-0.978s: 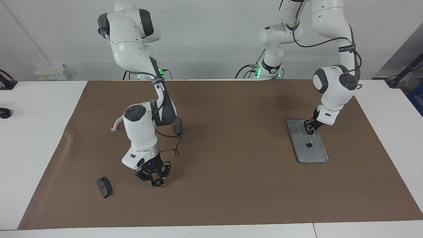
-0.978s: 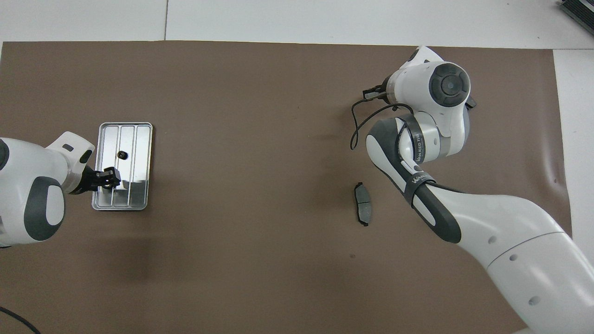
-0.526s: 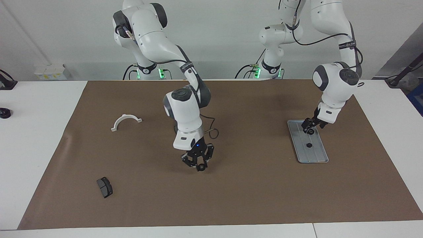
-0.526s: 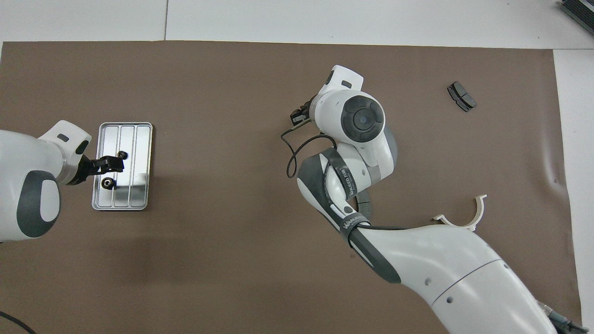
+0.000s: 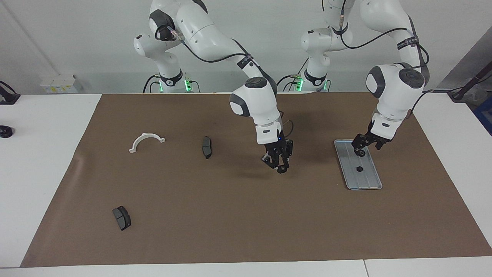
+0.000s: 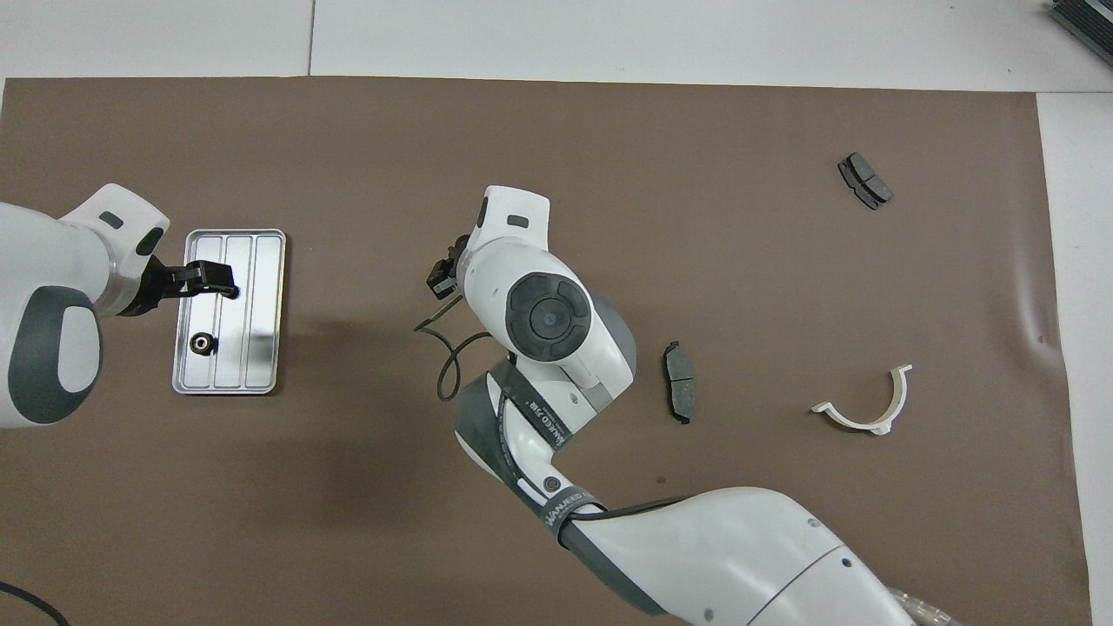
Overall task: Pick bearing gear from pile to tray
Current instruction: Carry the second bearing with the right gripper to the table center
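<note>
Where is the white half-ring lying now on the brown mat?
The white half-ring lies toward the right arm's end of the table, beside a dark pad, and nearer to the robots than the other pad.

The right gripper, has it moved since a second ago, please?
Yes. The right gripper has travelled from beside the brake pad toward the tray, carrying a gear.

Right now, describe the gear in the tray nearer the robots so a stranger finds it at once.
Find the silver tray at the left arm's end of the brown mat. Two black gears lie in it. Yours is the gear nearer the robots, in the open; the other gear lies under the open left gripper.
</note>
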Available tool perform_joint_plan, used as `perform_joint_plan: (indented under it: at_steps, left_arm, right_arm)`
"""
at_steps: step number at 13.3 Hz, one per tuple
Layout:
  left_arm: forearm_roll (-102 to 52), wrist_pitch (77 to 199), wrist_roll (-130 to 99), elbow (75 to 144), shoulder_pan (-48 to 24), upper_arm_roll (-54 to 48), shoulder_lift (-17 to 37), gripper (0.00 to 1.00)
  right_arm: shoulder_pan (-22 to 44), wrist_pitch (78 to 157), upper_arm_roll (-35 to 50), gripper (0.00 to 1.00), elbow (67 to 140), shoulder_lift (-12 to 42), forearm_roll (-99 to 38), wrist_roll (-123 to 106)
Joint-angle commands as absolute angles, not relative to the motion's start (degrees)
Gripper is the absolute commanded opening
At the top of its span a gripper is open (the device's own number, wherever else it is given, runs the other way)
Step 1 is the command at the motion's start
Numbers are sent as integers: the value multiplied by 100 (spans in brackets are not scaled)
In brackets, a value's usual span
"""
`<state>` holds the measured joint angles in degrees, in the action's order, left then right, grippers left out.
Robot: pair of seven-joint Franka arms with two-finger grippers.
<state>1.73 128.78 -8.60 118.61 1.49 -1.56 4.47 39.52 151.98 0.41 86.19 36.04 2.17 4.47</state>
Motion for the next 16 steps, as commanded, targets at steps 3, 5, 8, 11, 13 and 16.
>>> perform_joint_plan:
  at_steps: [3, 5, 8, 11, 13, 16]
  left_arm:
    - [70, 12805, -835, 11821, 70, -97, 457, 100]
    - [79, 12841, -835, 11839, 70, -97, 457, 100]
    - [70, 12858, -844, 11839, 26, -97, 457, 100]
    - [70, 13086, -1578, 11900, -306, -97, 466, 100]
    - [70, 13288, -2456, 11927, -780, -88, 536, 100]
    - [332, 13622, -4038, 11874, -1580, -62, 904, 100]
  right_arm:
    - [4271, 15460, 70, 27, 8639, 3779, 247, 545]
    - [4289, 15399, 158, 55, 8666, 3771, 211, 554]
    - [4175, 15390, 158, 80, 8605, 3779, 246, 536]
    - [3764, 14988, 167, 80, 8264, 3727, 124, 536]
    - [3412, 14329, 167, 80, 7816, 3604, -122, 536]
    - [2788, 13661, 167, 80, 7761, 3148, -158, 501]
